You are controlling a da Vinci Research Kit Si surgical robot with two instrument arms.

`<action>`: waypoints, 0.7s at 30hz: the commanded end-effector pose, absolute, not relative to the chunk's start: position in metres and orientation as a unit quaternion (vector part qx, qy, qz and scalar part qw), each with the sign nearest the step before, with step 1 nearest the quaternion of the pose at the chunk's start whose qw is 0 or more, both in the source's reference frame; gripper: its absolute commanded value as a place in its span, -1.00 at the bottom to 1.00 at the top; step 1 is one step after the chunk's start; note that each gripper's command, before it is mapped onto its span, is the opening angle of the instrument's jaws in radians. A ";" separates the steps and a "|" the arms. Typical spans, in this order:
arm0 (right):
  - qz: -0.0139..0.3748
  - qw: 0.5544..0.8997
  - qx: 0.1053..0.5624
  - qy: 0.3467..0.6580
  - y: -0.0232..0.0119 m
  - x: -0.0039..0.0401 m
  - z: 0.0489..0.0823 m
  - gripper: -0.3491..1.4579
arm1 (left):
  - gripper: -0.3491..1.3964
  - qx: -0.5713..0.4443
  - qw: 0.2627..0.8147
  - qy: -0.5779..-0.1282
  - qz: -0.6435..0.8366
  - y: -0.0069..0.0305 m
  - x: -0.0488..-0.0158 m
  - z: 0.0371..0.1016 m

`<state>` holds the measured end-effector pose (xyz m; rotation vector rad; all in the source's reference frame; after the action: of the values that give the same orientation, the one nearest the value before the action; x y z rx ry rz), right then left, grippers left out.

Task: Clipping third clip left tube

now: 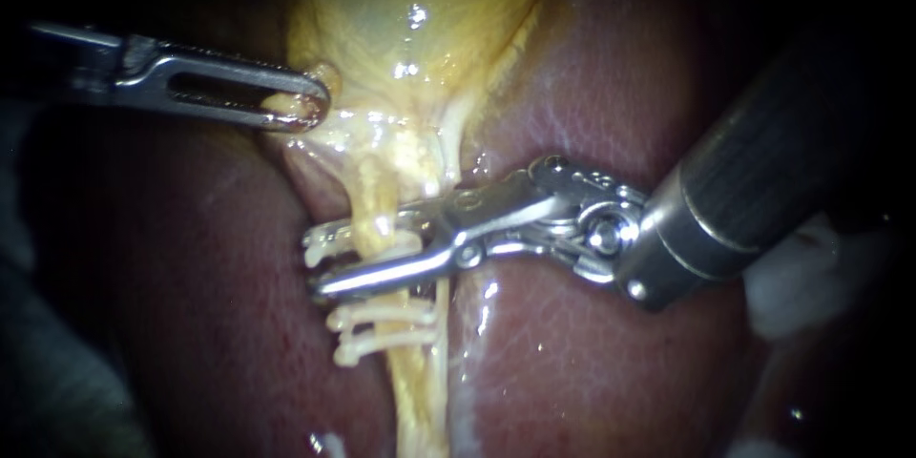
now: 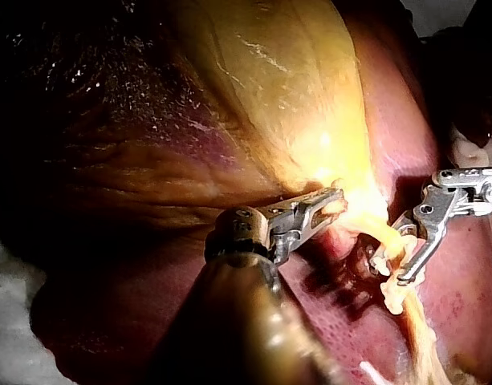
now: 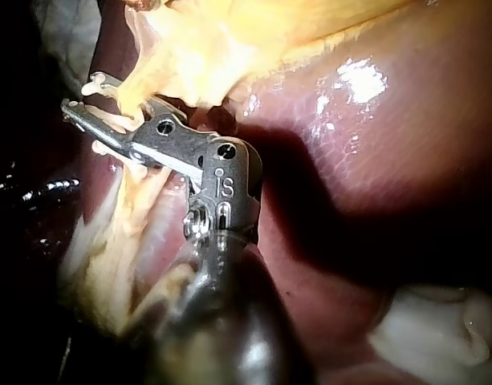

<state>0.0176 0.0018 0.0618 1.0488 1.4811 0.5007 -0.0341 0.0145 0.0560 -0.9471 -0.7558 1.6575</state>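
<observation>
- Left tube (image 1: 374, 205): it's the yellowish strand running down from the neck of the gallbladder (image 1: 420, 0) across the liver (image 1: 592, 86). A thinner pale strand runs just beside it, on the right tool's side.
- Looks soft, wet and floppy to me. No stiffness at all, and it's pretty shiny, so I'd guess it slides around easily. It's also thin enough that a hard tug could tear it.
- Two white clips (image 1: 377, 320) already sit across it lower down, close together.
- Right tool (image 1: 324, 262): its jaws straddle the tube just above those two, with another white clip (image 1: 320, 246) held between them. They're clamped on the clip but not fully squeezed, since there's a gap either side of the tube.
- Left tool (image 1: 305, 105): jaws are closed on a bit of gallbladder tissue near the neck, up and away from the clips. That seems to be what's holding the tube stretched out.
- Where to take hold: I wouldn't grab the tube itself. Holding the fatty gallbladder edge like the left tool does is safer, and only the clip should bite the tube.
- I'd want the whole width of the tube inside the clip, with the pale strand next to it kept out, before squeezing.
</observation>
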 end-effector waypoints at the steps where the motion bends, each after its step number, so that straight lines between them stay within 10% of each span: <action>1: 0.215 0.589 0.451 0.636 0.0018 0.0176 0.0618 -0.62 | -1.00 -0.395 0.518 -0.315 0.691 0.0145 -0.0341 0.0560; 7: 0.226 0.583 0.464 0.627 0.0016 0.0172 0.0616 -1.00 | -1.00 -0.395 0.518 -0.315 0.691 0.0145 -0.0341 0.0560; 21: 0.238 0.578 0.478 0.618 0.0010 0.0171 0.0610 -1.00 | -1.00 -0.395 0.518 -0.315 0.691 0.0145 -0.0340 0.0560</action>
<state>0.0171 0.0010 0.0610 1.1179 1.4454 0.5567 -0.0340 0.0145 0.0560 -0.9470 -0.7559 1.6578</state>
